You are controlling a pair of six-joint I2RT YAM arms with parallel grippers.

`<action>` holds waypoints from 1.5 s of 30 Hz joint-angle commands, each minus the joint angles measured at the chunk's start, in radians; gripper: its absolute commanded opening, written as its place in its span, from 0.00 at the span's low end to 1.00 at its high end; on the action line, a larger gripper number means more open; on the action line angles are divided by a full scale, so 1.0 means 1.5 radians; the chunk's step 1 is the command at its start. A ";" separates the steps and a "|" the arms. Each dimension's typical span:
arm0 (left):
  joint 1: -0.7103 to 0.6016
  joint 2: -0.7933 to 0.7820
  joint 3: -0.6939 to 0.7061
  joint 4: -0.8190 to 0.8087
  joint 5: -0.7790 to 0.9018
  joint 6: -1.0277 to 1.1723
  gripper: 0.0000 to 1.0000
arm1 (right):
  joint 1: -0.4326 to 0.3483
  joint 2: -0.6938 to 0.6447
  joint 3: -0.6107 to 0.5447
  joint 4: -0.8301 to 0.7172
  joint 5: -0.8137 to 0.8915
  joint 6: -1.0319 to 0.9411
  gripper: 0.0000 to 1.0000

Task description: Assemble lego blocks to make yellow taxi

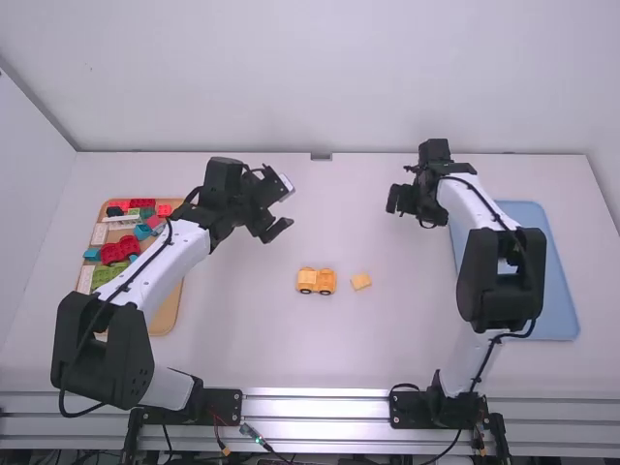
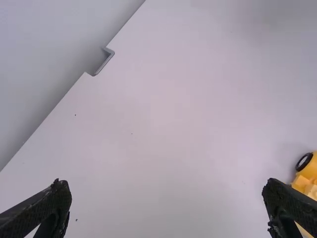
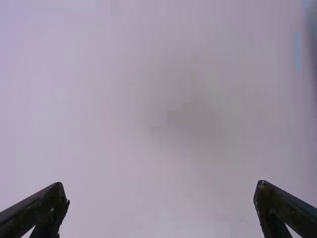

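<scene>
Pale walls (image 1: 291, 77) stand behind a white table (image 1: 407, 320). On it I note 1 yellow car body (image 1: 316, 281) on black wheels, near the middle, and 1 loose yellow block (image 1: 361, 281) beside it, to its right, not touching.

Handling, as I judge it: both pieces light, stiff, hard plastic, slightly slick. Breakage is unlikely; popped joints and a rolling car are the likelier faults. I would hold the car low across its 2 long sides, clear of the wheels, and pinch the block by 2 opposite sides, leaving its top free to press.

Position: the left pincer (image 2: 166, 184) is spread wide and empty, farther out than the car and to its left; the car lies outside its fingers. The right pincer (image 3: 161, 186) is likewise open and empty, farther out and right of both pieces.
</scene>
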 commanded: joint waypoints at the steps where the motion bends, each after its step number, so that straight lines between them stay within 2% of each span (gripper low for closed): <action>1: 0.003 -0.001 -0.009 -0.006 0.003 0.010 0.99 | 0.006 -0.028 0.004 0.004 -0.163 -0.244 0.99; 6: 0.003 -0.001 -0.009 -0.024 0.005 0.050 0.99 | 0.024 -0.075 0.004 -0.009 -0.294 -0.396 0.99; 7: 0.003 -0.001 -0.009 -0.031 0.005 0.050 0.99 | 0.034 -0.113 0.004 -0.047 -0.352 -0.512 0.99; 12: 0.003 -0.001 -0.009 -0.047 0.011 0.057 0.99 | 0.082 -0.181 -0.015 -0.101 -0.385 -0.729 0.99; 14: 0.003 -0.001 -0.009 -0.075 0.079 0.122 0.99 | 0.114 -0.203 -0.063 -0.069 -0.383 -0.810 0.99; 18: 0.003 -0.001 -0.009 -0.118 0.153 0.214 0.99 | 0.140 -0.202 -0.130 -0.016 -0.381 -0.850 0.99; 22: 0.003 0.000 -0.017 -0.144 0.199 0.291 0.99 | 0.162 -0.202 -0.213 0.095 -0.328 -0.852 0.99; 25: 0.003 0.000 -0.045 -0.134 0.250 0.371 0.99 | 0.184 -0.202 -0.256 0.171 -0.333 -0.845 0.99; 27: 0.003 0.000 -0.062 -0.135 0.268 0.423 0.99 | 0.193 -0.202 -0.270 0.183 -0.332 -0.855 0.99; 30: 0.003 0.000 -0.101 -0.123 0.287 0.504 0.99 | 0.203 -0.202 -0.288 0.152 -0.336 -0.962 0.99; 36: 0.003 0.014 -0.151 -0.052 0.330 0.511 0.99 | 0.172 -0.201 -0.310 0.126 -0.409 -1.069 0.99; 42: 0.003 0.073 -0.151 0.016 0.378 0.453 0.99 | 0.091 -0.189 -0.337 0.150 -0.469 -1.081 0.99; 45: 0.003 0.110 -0.151 0.050 0.409 0.433 0.99 | 0.056 -0.151 -0.339 0.124 -0.514 -1.158 0.99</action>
